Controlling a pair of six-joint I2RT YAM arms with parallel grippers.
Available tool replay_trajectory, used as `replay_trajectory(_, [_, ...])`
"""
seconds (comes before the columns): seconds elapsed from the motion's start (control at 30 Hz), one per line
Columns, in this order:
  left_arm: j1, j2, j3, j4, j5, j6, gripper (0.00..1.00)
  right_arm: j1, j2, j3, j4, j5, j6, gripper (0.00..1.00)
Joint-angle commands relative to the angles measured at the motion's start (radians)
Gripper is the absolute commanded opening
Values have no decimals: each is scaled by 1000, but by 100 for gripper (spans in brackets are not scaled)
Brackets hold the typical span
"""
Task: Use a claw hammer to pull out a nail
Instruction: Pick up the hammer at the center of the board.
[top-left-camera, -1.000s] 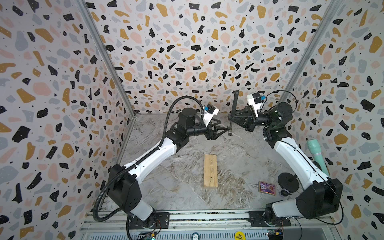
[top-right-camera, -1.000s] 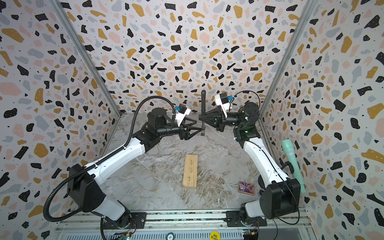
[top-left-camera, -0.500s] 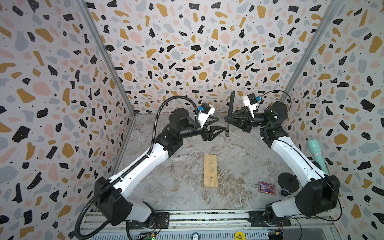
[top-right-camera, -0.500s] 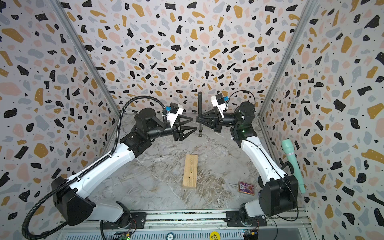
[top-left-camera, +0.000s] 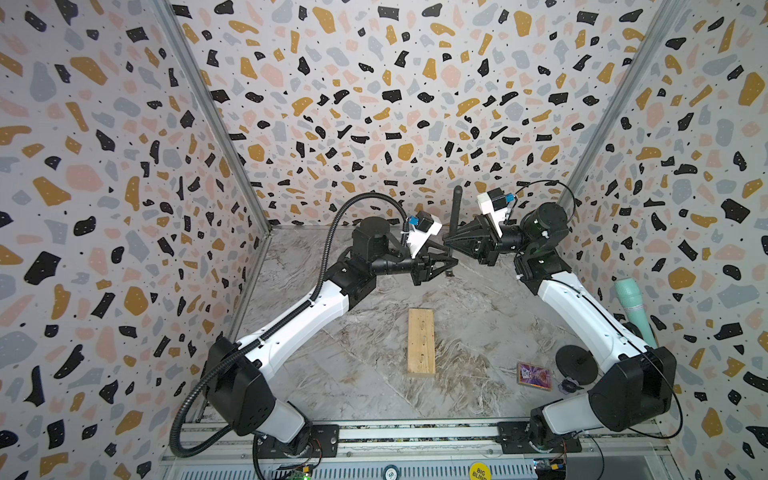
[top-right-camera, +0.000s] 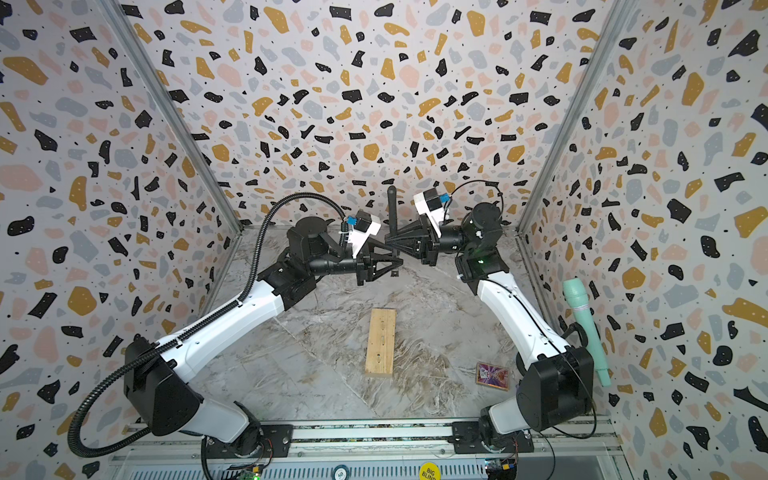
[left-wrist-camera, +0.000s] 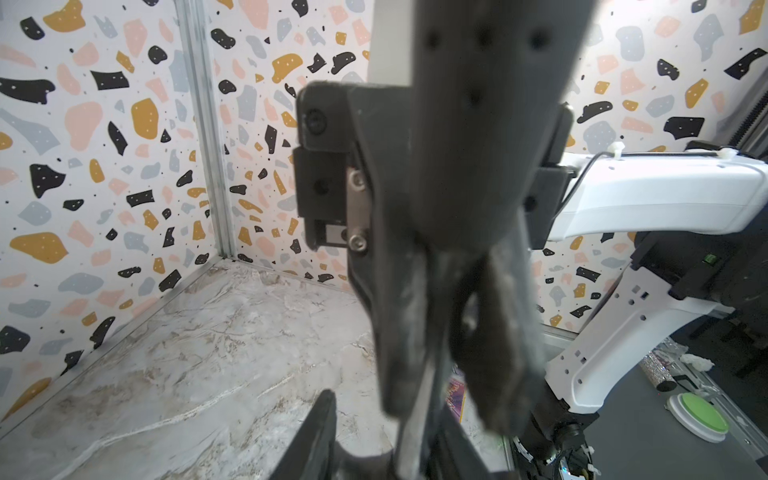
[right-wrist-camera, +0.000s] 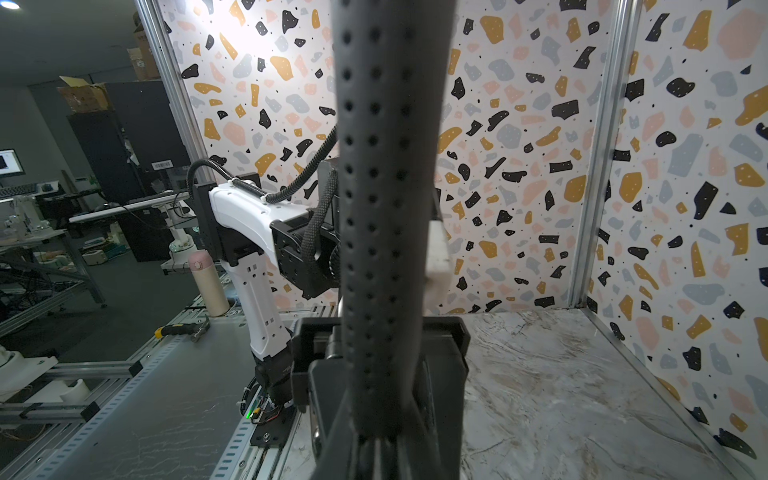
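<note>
Both top views look steeply down on the plank (top-left-camera: 421, 341) (top-right-camera: 380, 341). Beyond it, our wrist cameras face each other across the hammer (right-wrist-camera: 386, 208) (left-wrist-camera: 482, 75), close.

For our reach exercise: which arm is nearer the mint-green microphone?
Right. The right arm rises just beside the microphone; the left arm stands across the floor, far from it.

Walls (top-left-camera: 374, 83) white w/ blk, ochre, pink, grey flecks; floor (top-left-camera: 353, 374) grey marble; cylinder (top-left-camera: 631, 307) mint; claw hammer (top-left-camera: 456, 210) handle blk.
</note>
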Motion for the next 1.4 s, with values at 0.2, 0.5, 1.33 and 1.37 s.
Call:
replay_trajectory(0.2, [-18, 3, 1, 69, -74, -13, 0, 9, -15, 30, 22, 72, -6, 0])
replay_trajectory(0.5, [-37, 19, -3, 55, -228, -13, 0, 52, -77, 3, -220, 494, -136, 33])
replay_trajectory(1.33, [-70, 58, 5, 32, -400, 11, 0, 200, -128, 23, -483, 1209, -188, 41])
replay_trajectory(1.37, [-69, 60, 4, 32, -404, 11, 0, 200, -133, 23, -491, 1226, -190, 41])
